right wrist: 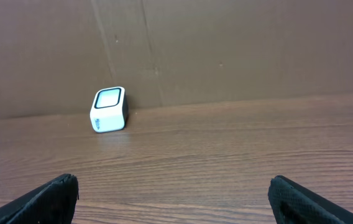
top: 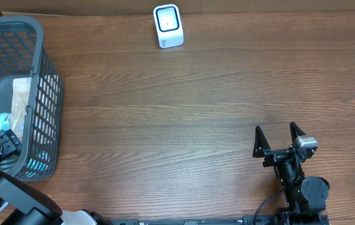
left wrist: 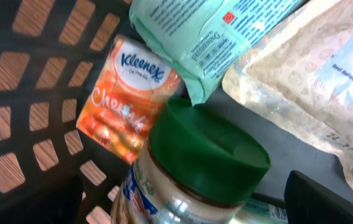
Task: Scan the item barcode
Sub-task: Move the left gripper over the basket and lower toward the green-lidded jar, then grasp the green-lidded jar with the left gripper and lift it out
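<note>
Jar point(left wrist: 195, 162) in basket point(top: 40, 37): pick-up pending. Your left gripper point(left wrist: 176, 208) straddles it, jaws spread; right gripper point(top: 276, 130) spread, idle. Next, close, lift toward scanner point(top: 167, 26).

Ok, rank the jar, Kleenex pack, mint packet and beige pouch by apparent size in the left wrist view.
1. Beige pouch, cropped.
2. Jar, but nearest the camera, so unsure.
3. Mint packet and Kleenex pack look alike, both partly visible.

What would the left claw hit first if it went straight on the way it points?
Most likely the green-lidded jar, dead ahead and close inside the basket. Depth is hard to judge, but nothing shows in between.
</note>
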You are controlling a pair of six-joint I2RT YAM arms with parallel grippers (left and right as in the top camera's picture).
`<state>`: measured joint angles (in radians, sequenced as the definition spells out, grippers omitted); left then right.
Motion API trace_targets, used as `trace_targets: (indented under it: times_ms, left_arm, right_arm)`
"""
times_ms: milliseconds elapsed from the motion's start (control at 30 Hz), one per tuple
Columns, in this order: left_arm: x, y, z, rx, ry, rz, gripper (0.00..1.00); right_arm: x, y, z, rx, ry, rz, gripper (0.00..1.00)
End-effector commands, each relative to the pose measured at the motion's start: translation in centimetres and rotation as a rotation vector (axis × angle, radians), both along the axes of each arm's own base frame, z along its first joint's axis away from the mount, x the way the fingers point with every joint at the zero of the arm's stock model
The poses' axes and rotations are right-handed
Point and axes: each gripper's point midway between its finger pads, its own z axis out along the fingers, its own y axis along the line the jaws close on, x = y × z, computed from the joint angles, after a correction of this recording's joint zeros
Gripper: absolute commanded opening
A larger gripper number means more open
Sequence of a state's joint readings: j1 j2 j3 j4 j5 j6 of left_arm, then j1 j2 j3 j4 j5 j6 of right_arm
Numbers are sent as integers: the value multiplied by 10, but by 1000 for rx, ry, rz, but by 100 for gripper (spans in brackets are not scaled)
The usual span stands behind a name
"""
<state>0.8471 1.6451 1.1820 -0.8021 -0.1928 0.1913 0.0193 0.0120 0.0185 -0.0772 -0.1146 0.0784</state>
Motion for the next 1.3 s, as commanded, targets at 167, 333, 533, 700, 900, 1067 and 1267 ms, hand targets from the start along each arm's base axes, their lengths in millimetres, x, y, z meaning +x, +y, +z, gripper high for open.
trace_targets:
  times_ms: [167,333,533,700,900,1067,1267]
  left_arm:
    - [13,-6,-26,-93,-15,-116,87]
    - [23,-5,-37,-113,-44,-126,87]
    - [30,-3,-35,-108,-76,-135,62]
    - [31,-3,-30,-111,-73,-135,55]
    - [40,-2,-5,-106,-77,-152,49]
    - [51,-6,19,-107,-74,-180,45]
    - [43,-12,19,-133,-29,-218,63]
  right_arm:
    - [1,-4,-2,-1,-1,-18,100]
    - [1,-4,-2,-1,-1,-18,100]
    - [1,-4,-2,-1,-1,-18,100]
    - [1,-4,-2,-1,-1,-18,100]
    - [1,-4,-2,-1,-1,-18,100]
    - [1,-4,-2,-1,-1,-18,100]
    - [1,-4,-2,-1,-1,-18,100]
